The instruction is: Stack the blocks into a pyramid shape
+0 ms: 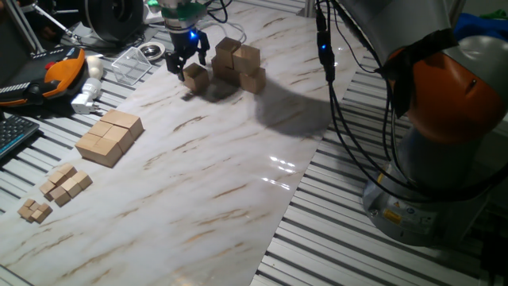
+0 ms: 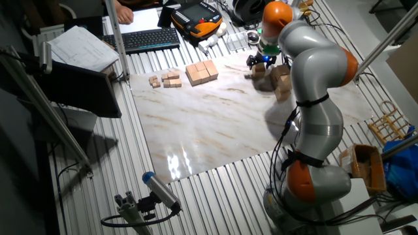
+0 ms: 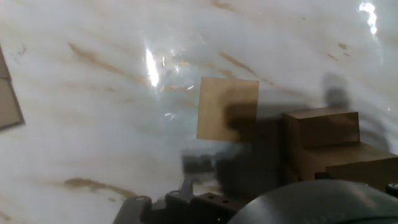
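Tiny cubes: a small cluster at the far left of the marble tabletop in one fixed view, near the table's front edge.
Small cubes: a second loose group just beside the tiny ones, further in.
Slab: a flat square of joined wooden cubes, well apart from the stack and to its left; it also shows in the other fixed view.
Single block: 1 light-tan cube resting on the marble just left of the stack, with a narrow gap between them; from the hand view its top face appears square, standing apart from the stacked blocks at right.
Gripper: hangs straight above the single block, dark fingers spread fully open above its top; the pads are not touching it, and nothing is lifted.
Stack: the other blocks grouped on 2 levels, at least 2 cubes sitting on top of the lower ones; the exact count is hard to read. In the hand view they rise in steps at the right edge.
Robot arm: grey and orange, filling the right side, its base off the marble on the slatted surface.
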Robot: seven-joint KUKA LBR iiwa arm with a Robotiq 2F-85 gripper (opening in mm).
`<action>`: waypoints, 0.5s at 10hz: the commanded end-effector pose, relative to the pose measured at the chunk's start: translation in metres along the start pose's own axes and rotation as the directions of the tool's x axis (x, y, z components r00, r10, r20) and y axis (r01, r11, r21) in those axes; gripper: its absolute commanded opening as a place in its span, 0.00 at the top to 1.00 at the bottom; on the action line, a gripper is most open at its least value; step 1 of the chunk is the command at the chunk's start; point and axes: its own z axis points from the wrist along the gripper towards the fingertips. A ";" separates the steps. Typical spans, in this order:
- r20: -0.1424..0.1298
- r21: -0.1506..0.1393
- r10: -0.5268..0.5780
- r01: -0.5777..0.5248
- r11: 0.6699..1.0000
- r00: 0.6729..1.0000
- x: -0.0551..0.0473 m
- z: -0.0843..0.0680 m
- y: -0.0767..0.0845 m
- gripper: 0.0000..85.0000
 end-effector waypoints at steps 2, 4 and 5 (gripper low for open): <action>0.005 0.000 -0.001 0.001 1.000 1.000 -0.002 0.004 -0.001 0.00; 0.025 0.019 -0.011 0.011 1.000 1.000 -0.004 0.008 -0.001 0.20; 0.019 0.016 -0.025 0.024 1.000 1.000 -0.008 0.010 -0.002 0.20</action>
